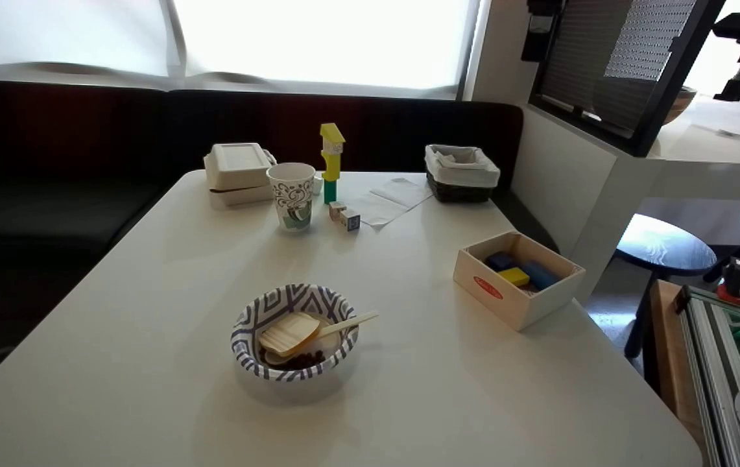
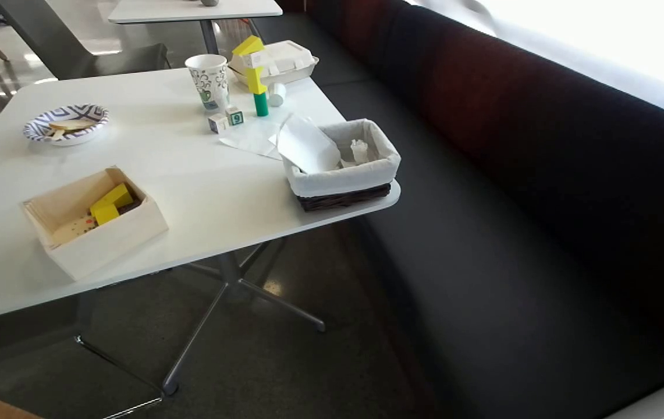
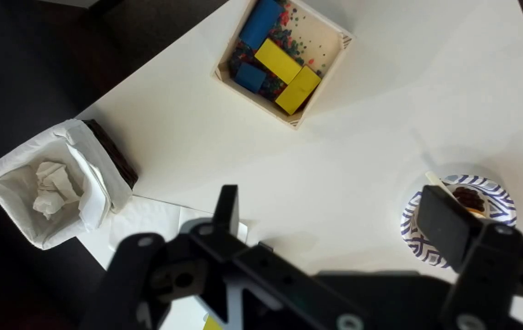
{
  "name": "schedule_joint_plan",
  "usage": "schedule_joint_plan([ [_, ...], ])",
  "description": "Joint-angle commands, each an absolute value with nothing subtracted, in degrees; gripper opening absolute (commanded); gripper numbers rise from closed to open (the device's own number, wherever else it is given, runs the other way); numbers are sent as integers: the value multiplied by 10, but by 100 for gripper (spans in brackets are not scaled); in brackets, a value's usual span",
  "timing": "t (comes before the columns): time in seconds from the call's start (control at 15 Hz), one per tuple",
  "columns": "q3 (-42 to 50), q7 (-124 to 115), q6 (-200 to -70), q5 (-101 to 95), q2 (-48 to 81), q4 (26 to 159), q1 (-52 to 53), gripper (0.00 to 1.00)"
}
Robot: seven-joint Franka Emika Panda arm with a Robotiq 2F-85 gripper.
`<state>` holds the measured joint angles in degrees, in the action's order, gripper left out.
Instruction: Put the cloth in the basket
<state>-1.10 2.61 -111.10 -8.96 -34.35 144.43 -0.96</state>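
Wrist view: black two-fingered gripper (image 3: pixel 332 206) blurred, cut off below; hides part of round blue-and-white paper bowl (image 3: pixel 502 201). Pale rectangular wooden box (image 3: pixel 321 43) clipped at top. In exterior view: inside of white-lined dark wicker basket (image 1: pixel 464 194), at far corner of white table (image 1: pixel 421 389), mostly hidden; table's near edge cut off. In exterior view: thin white cloth (image 2: pixel 253 141) partly behind basket.

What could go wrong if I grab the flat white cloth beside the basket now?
The cloth lies flat, so the fingers may slide over it. The block tower stands close by and could topple if bumped. The basket sits at the edge of the table, so a nudge might push it off.
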Motion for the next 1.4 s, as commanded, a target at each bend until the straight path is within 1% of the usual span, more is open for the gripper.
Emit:
schedule_joint_plan([
  [0.0, -8, 25, -1109, -91, -343, 1443, -6, 100],
  [0.4, -8, 25, -1109, -91, -343, 1443, -6, 100],
  [0.53, -4, 31, -1145, -101, -312, 1435, -9, 100],
  [1.0, 65, 187, -1272, -130, -137, 1363, -21, 100],
  [1.33, 96, 211, -1378, -43, -6, 1295, -34, 100],
])
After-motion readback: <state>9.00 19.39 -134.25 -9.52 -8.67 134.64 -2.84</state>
